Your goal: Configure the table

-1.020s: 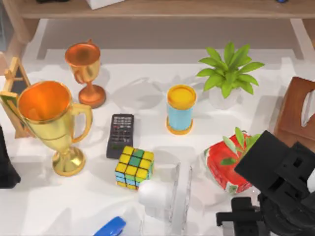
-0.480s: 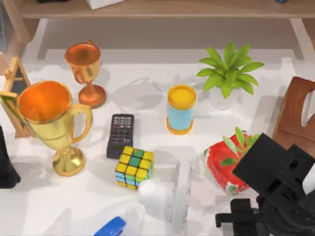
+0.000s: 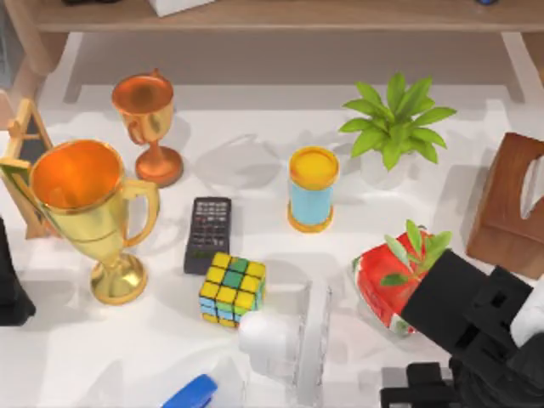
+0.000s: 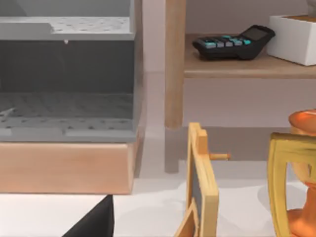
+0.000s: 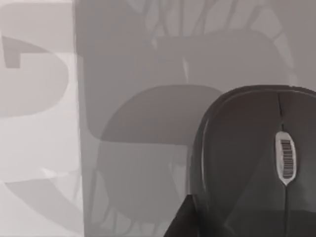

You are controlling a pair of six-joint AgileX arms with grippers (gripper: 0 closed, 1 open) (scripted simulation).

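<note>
A: Entry. The table is the broad white top, smooth and faintly glossy, running under everything in the top view and out to its left and right sides. A pale wooden shelf stands behind it.

B: Handling judgement?

A: Rigid, heavy, fixed; nothing to grip on it. "Configure" probably means moving what stands on it. The gloss suggests light items will slide if nudged.

B: Contents?

A: Gold trophy at the left, copper trophy behind it, remote, colour cube, blue cup with yellow lid at centre, potted plant behind right, a red strawberry-shaped object, a brown box at the right edge. The trophies look top-heavy; take them low on the stem.

B: Right arm?

A: Right arm sits low at the right, partly over the red object. Its wrist view shows a dark computer mouse lying on a grey mat, close below. Cannot tell whether the right fingers are open or closed.

B: Left arm?

A: Left arm parked at the left edge. Its wrist view looks past a small wooden easel toward a calculator on the shelf. Finger state cannot be told there either.
</note>
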